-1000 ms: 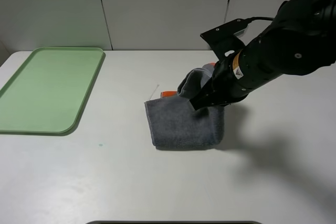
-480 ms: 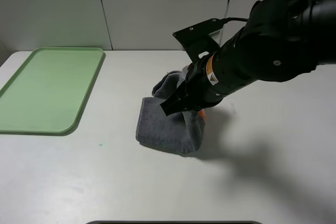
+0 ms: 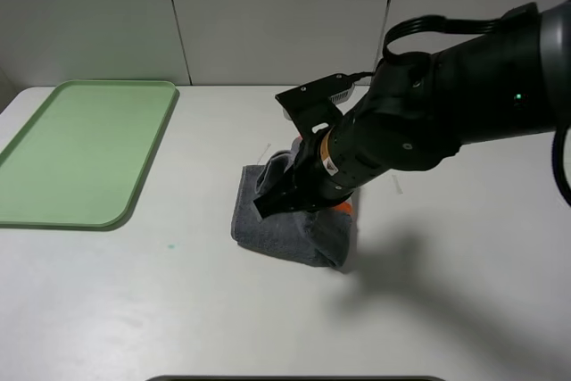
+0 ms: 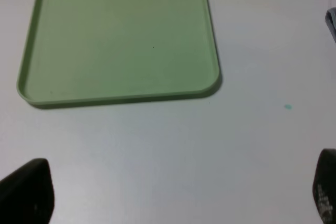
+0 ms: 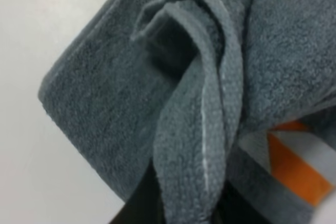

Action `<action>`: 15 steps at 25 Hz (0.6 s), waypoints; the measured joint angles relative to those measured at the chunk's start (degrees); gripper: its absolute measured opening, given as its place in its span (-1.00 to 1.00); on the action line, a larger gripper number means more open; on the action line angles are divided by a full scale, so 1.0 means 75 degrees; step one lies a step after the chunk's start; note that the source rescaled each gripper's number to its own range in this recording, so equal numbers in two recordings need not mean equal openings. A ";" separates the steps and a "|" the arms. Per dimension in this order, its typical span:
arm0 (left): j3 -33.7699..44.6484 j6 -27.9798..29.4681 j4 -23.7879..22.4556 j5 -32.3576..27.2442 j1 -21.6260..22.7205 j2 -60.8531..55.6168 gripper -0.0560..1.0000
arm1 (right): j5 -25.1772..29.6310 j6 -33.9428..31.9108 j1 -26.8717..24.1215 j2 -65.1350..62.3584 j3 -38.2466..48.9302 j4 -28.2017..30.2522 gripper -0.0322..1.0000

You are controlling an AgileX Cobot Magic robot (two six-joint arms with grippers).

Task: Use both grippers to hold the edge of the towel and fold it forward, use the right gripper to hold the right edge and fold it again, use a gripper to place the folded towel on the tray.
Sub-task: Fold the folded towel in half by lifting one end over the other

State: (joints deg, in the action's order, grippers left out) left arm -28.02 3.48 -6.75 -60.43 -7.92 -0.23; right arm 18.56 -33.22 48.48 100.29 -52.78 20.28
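Towel (image 3: 287,231) sits pinched in jaws of right gripper (image 3: 270,204), label (image 3: 329,164) illegible.

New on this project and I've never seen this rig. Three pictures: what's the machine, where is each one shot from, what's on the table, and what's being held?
It is a robot with two black arms, each ending in a two-fingered gripper. The wide picture comes from a camera mounted high, looking down on a white table. The other two pictures come from small cameras on the arms' wrists.

On the table a green tray lies at the left. A dark grey towel, partly folded, lies near the middle, with an orange-and-white band showing at one end.

The right gripper is shut on the towel. Its wrist camera shows a bunched hem up close.

The left gripper is open and holds nothing. Its fingertips stand far apart above the table, near the tray.
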 joint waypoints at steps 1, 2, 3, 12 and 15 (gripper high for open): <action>0.0000 0.0005 0.0000 0.0000 0.0000 0.0000 1.00 | -0.0127 -0.0077 0.0000 0.0058 0.0000 0.0000 -0.72; 0.0000 0.0005 0.0000 0.0000 0.0000 0.0000 1.00 | -0.0248 -0.0178 0.0000 0.0135 0.0000 0.0000 -0.72; 0.0000 0.0005 0.0000 0.0000 0.0000 0.0000 1.00 | -0.0410 -0.0282 0.0000 0.0212 0.0000 0.0000 -0.72; 0.0000 0.0005 0.0000 0.0000 0.0000 0.0000 1.00 | -0.1543 -0.0836 0.0000 0.0882 -0.0007 0.0000 -0.72; 0.0000 0.0005 0.0000 0.0000 0.0000 0.0000 1.00 | -0.1772 -0.0890 0.0000 0.1012 -0.0007 0.0000 -0.72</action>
State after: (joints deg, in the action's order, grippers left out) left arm -28.02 3.52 -6.75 -60.43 -7.92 -0.23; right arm 5.27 -39.89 48.48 107.88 -52.83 20.28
